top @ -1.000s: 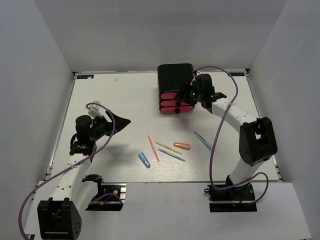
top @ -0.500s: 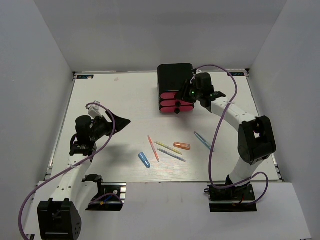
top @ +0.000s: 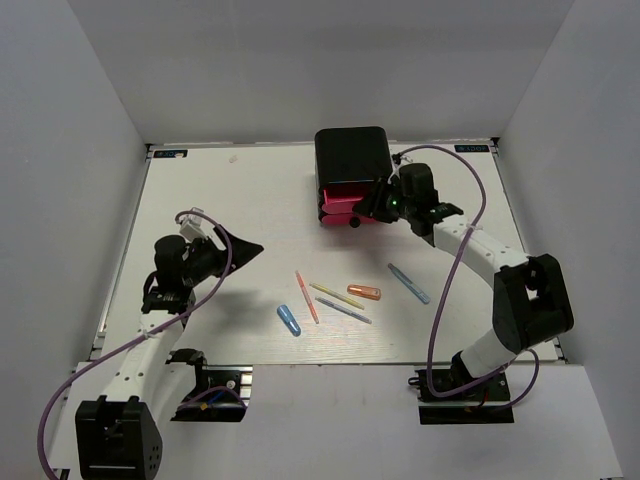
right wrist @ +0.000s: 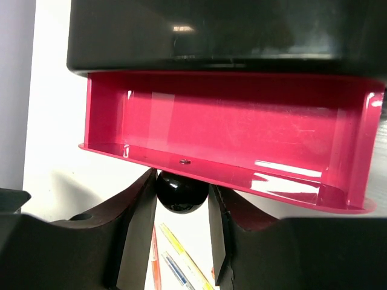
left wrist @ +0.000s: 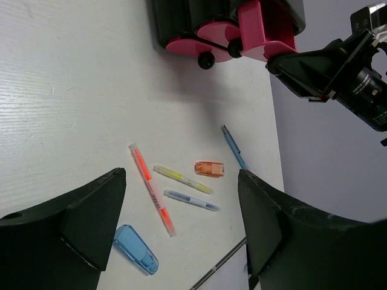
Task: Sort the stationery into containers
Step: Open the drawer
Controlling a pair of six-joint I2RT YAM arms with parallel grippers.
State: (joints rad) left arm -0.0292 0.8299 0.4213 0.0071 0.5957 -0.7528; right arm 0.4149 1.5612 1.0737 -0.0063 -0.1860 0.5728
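We count six small pens and markers on one white table; two are stubby, one blue plastic marker and one orange plastic marker; four are thin, one pink pen, one yellow pen, one grey-blue pen, one light-blue pen; one black rounded-corner box holds three pink plastic drawers; each carries one round black knob, three in all; we count two white-and-black robot arms, the left arm and the right arm.
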